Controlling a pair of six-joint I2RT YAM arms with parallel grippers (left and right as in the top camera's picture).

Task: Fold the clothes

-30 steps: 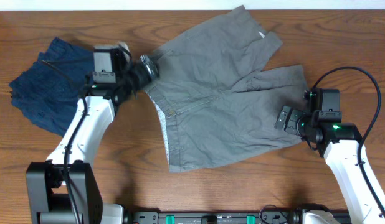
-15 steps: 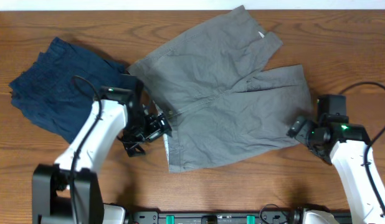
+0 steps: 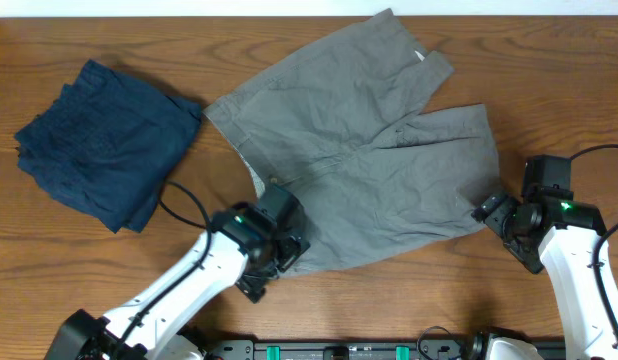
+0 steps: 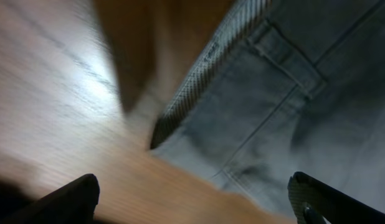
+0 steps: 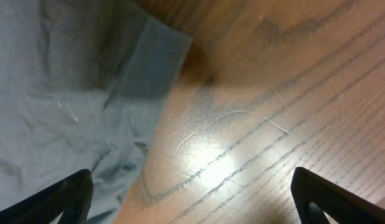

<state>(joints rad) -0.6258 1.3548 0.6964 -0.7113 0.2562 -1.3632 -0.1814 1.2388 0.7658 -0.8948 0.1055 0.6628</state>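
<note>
Two garments lie on your wooden table (image 3: 549, 60). At the far left sits the navy garment (image 3: 99, 140), loosely bunched and well clear of both arms. Its upper right corner comes just beside the grey shorts (image 3: 369, 150); you cannot tell whether the two touch.

The shorts are spread flat across the middle of the table. The waistband (image 3: 255, 178) runs down their left side, and the two legs point right and up towards the far edge.

Your left arm comes in from the bottom edge. Its left gripper (image 3: 287, 250) is over the lower corner of the waistband. In the blurred left wrist view its fingers (image 4: 68, 199) sit far apart at the bottom corners of the frame. The waistband corner and a seamed panel of grey cloth lie in the gap, with nothing pinched.

Further right, your right gripper (image 3: 492, 210) is at the lower right corner of the nearer leg. In the right wrist view its fingertips (image 5: 55, 199) are also spread wide. The leg's hem (image 5: 161, 50) reaches in from the upper left, with bare wood filling the rest of the frame. It holds nothing.
</note>
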